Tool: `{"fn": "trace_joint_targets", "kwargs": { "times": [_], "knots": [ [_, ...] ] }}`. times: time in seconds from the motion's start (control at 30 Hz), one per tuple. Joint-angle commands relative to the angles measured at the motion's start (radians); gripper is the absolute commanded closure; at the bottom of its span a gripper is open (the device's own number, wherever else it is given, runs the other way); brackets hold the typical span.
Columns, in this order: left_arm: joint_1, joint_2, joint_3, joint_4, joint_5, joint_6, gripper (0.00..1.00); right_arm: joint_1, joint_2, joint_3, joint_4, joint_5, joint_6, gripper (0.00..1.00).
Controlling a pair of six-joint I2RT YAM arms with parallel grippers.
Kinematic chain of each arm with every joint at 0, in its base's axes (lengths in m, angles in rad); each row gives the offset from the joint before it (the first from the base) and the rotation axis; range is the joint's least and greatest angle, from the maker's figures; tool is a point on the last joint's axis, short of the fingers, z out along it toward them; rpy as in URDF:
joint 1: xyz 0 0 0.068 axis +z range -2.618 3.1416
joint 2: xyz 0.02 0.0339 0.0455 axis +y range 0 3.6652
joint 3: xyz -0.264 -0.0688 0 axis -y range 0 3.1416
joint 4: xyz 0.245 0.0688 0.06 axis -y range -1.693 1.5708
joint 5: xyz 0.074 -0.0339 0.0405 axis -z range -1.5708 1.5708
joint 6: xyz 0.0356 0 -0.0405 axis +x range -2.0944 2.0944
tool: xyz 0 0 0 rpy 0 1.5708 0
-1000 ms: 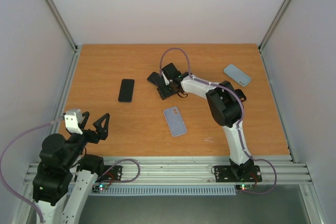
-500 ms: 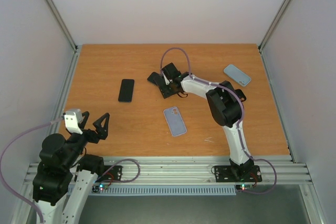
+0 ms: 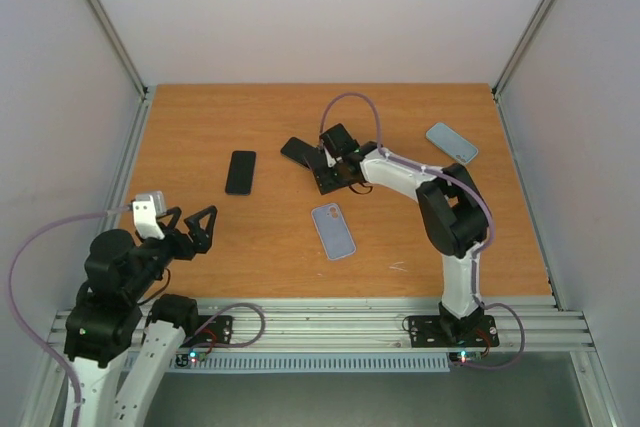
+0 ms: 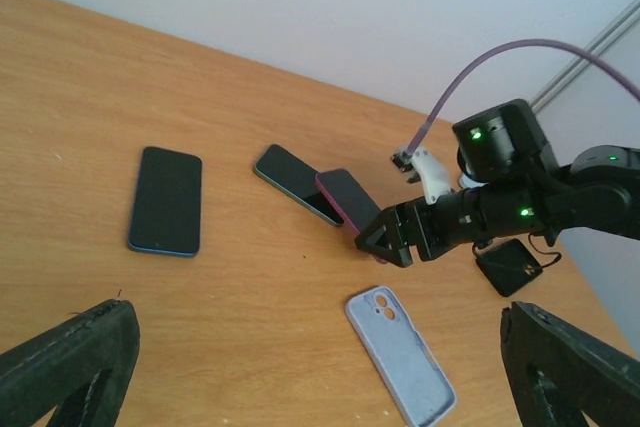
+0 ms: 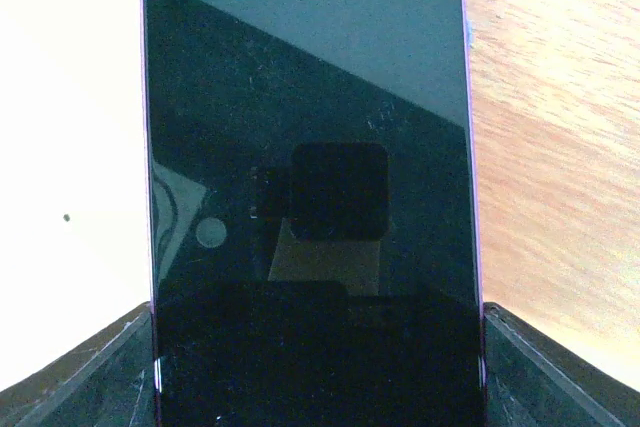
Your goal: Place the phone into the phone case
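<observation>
My right gripper (image 3: 327,175) is shut on a dark phone with a magenta edge (image 4: 348,197), holding it by one end near the table's middle. That phone (image 5: 305,177) fills the right wrist view, its sides pinched between my fingers (image 5: 95,372). A light blue phone case (image 3: 333,231) lies open side up on the table, just in front of that gripper; it also shows in the left wrist view (image 4: 402,369). My left gripper (image 3: 190,230) is open and empty above the near left of the table, well left of the case.
A teal-edged phone (image 4: 293,183) lies right beside the held one. A black phone with a blue edge (image 3: 240,171) lies to the left. A second light blue case (image 3: 452,142) lies at the back right. A black phone case lies to the right of the right gripper, partly hidden under the arm.
My right arm has shifted to the right, drawing the held phone a little right and nearer. My left gripper has moved slightly forward and right, still open.
</observation>
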Motion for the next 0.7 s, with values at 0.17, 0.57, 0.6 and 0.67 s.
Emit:
{"fn": "trace_joint_targets", "kwargs": {
  "times": [0.17, 0.57, 0.6, 0.67],
  "knots": [
    [0.002, 0.084, -0.065, 0.142, 0.202, -0.161, 0.01, 0.044, -0.285, -0.156, 0.06, 0.008, 0.139, 0.6],
    [0.001, 0.157, -0.213, 0.353, 0.354, -0.315, 0.01, 0.285, -0.605, -0.336, 0.083, 0.251, 0.425, 0.6],
    [0.0, 0.155, -0.238, 0.384, 0.367, -0.348, 0.01, 0.31, -0.619, -0.34, 0.086, 0.27, 0.441, 0.6],
    [-0.006, 0.146, -0.291, 0.454, 0.388, -0.391, 0.01, 0.36, -0.643, -0.348, 0.095, 0.313, 0.459, 0.6]
  ]
}}
